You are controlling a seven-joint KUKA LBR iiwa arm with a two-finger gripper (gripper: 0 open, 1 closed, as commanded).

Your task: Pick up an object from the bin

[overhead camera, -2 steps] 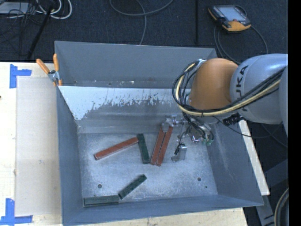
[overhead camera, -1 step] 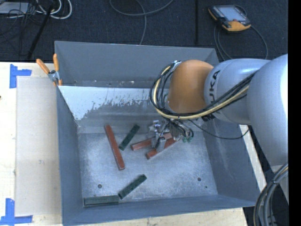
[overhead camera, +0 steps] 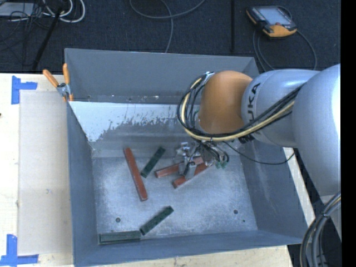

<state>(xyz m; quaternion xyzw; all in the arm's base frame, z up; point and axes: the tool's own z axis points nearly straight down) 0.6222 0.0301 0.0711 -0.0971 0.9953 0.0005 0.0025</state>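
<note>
Bin (overhead camera: 161, 77): grey metal, sloped walls, flat speckled floor; six loose bars on the floor, none stacked into a heap.
Arm (overhead camera: 303, 113): comes in over the right wall, bent down toward floor centre-right.
Cover (overhead camera: 222, 102): orange dome on the wrist, above the back-right part of the floor; hides the floor beneath it.
Cables (overhead camera: 187, 111): black and yellow loops round the cover's left side, part of the arm.
Gripper (overhead camera: 192, 160): low over the floor, right of centre, just below the cover.
Grip state: can't tell whether released or clenched; too much metal and wire crowded there.
R red bar (overhead camera: 192, 177): short, red-brown, lies slanted right of centre, upper end under the gripper, lower end toward the front wall. Nearest thing to the gripper; contact can't be judged.
L red bar (overhead camera: 167, 172): short, red-brown, just left of the R one, its right end near the gripper.
Upper green bar (overhead camera: 152, 161): dark green, slanted, left of the L red bar, close but apart.
Long red bar (overhead camera: 136, 174): longest piece, left of centre, runs from back to front with a slight lean; its upper part sits near the upper green bar.
Low green bar (overhead camera: 156, 219): slanted, near the front wall, well apart from the gripper.
Corner green bar (overhead camera: 119, 237): flat along the front wall at the front-left corner, its right end near the low green bar.
In the way: the two short red bars lie close together under the gripper; everything else sits clear to the left and front.
</note>
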